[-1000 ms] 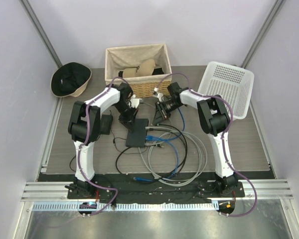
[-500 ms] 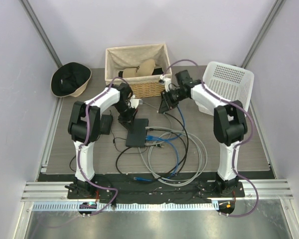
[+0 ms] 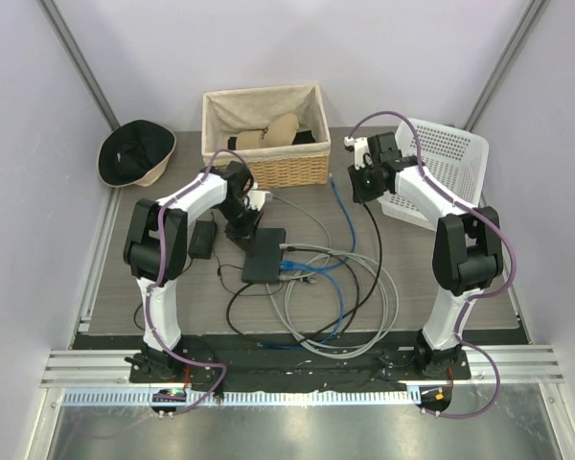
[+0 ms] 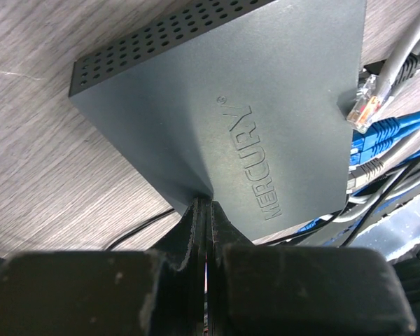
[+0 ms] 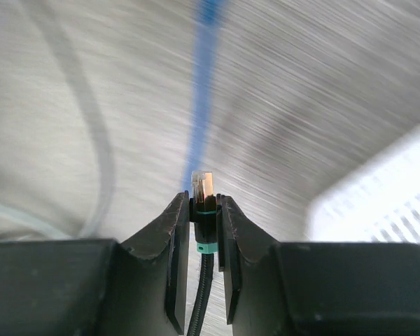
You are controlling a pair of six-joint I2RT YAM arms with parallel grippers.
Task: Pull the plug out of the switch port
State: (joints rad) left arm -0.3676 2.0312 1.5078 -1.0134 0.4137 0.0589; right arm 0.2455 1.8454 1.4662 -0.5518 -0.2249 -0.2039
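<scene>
Plug (image 5: 202,183) is clear of the switch port (image 3: 284,261); which socket is the empty one I can't tell. Right pincer (image 5: 202,201) is clamped on the plug body, with the clear tip poking past the fingers. It's over the far right of the table (image 3: 115,268), just beside the white basket (image 3: 450,153) and well apart from the switch (image 3: 264,257), which sits mid-table. Left pincer (image 4: 204,204) has its fingers pressed together with nothing between them, tips bearing on the switch lid at one corner.

Risks as I see them:
- Black cord (image 3: 375,240) behind the plug runs back through the loop pile near the table's near edge. More pull could snag a loop and drag the lot.
- A snag would load the switch. Only a corner is pinned, so it could pivot or slide from under the tips.
- Blue cables (image 4: 378,129) are seated on the port side. A dragged switch could strain or unseat them.
- Grip on the plug is narrow. A sideways tug from the cord could twist it out.
- On release, cord spring could flick the plug into the basket or the tangle.
</scene>
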